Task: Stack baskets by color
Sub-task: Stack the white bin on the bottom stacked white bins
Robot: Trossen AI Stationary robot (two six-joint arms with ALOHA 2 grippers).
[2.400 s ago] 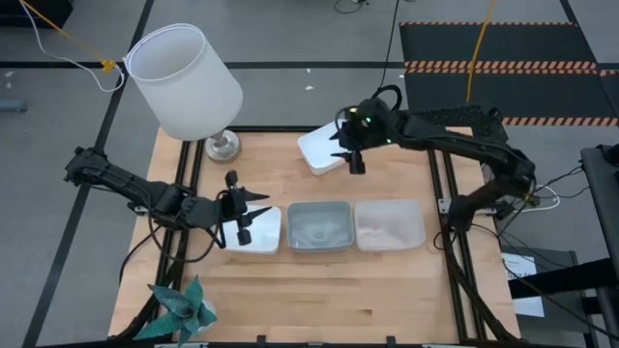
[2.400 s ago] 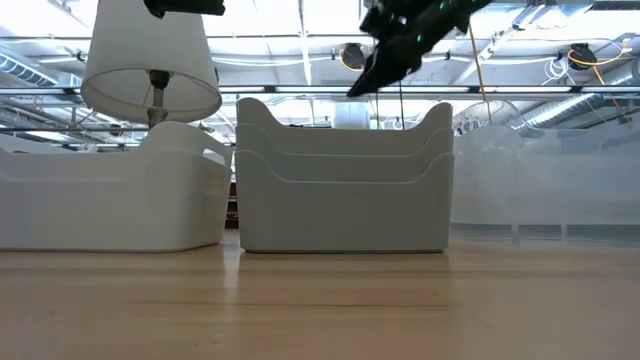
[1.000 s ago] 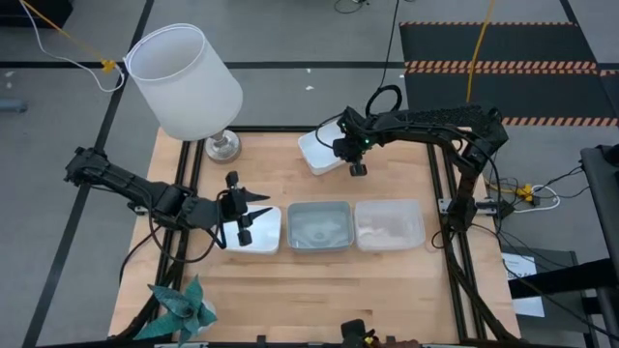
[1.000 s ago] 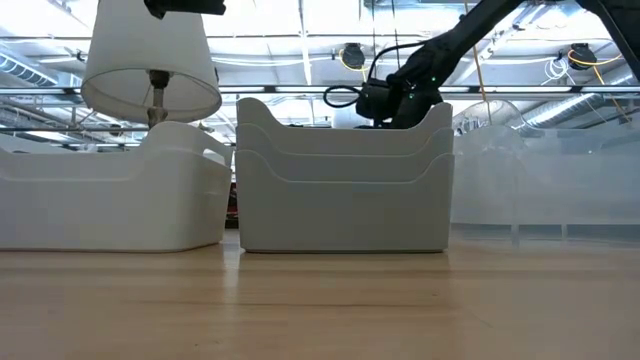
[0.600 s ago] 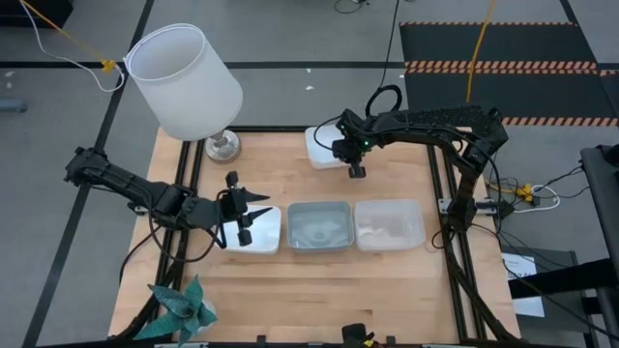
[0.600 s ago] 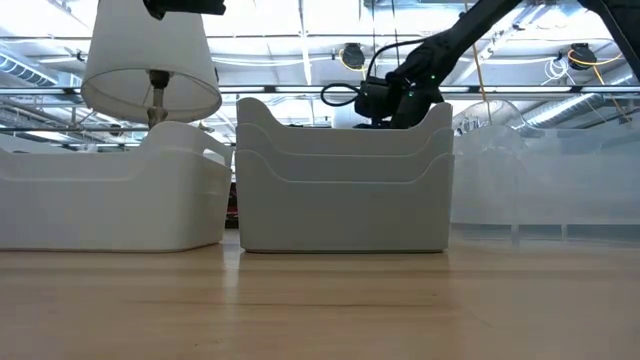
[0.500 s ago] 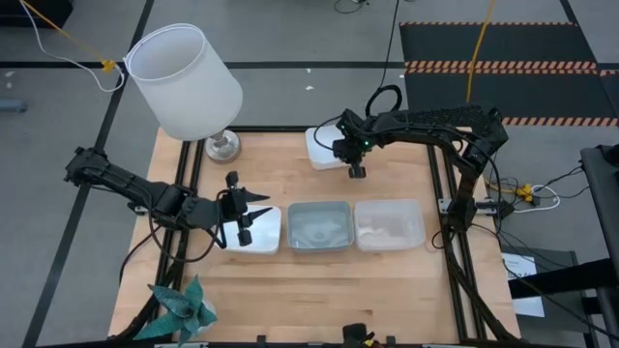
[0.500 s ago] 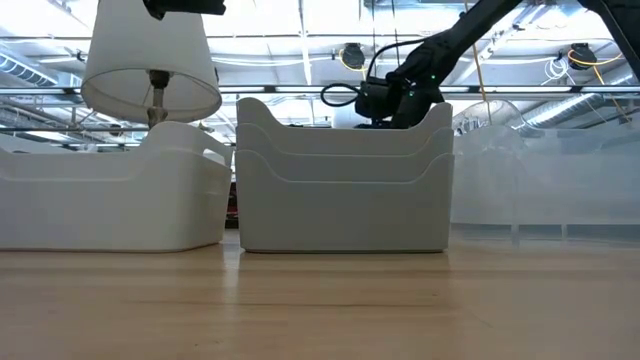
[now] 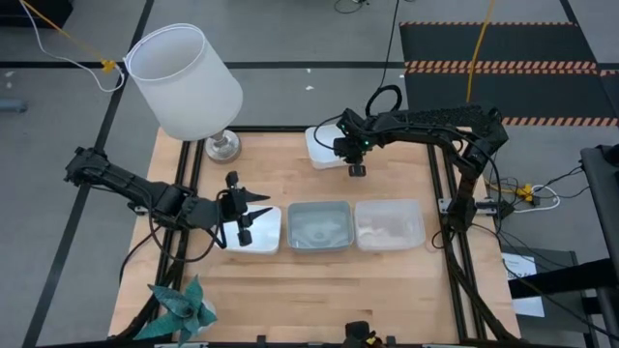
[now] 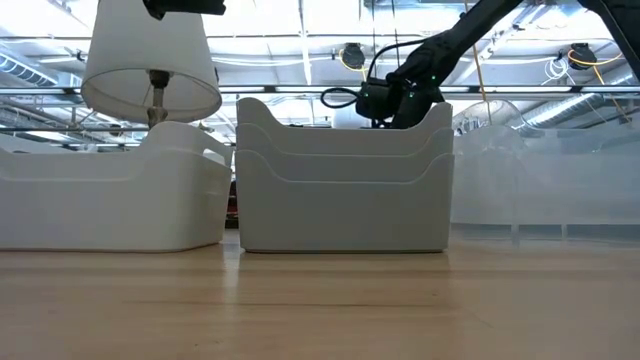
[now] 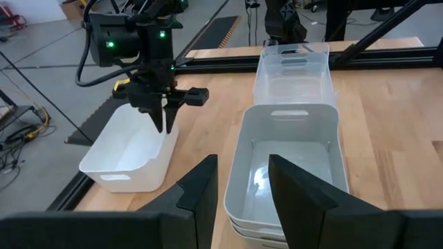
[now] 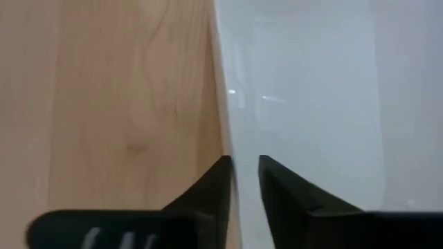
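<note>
The wooden table carries everything, with a big white lampshade leaning over its far left corner, out of the way of the work. Along the middle runs a row of three piles: the white stack on the left, the grey-blue stack in the centre and the clear stack on the right, each colour nested into itself so the sorting looks nearly finished. One lone white basket sits apart by the far edge, and that appears to be the last piece that belongs on the white pile. The right gripper is down at the rim of that basket, one finger either side of the wall; the right wrist view shows a narrow gap between them straddling the edge, so they are slightly parted and I can't tell whether they pinch the wall. The left gripper hangs over the white stack's far side with its fingers released and nothing between them, seemingly waiting.
</note>
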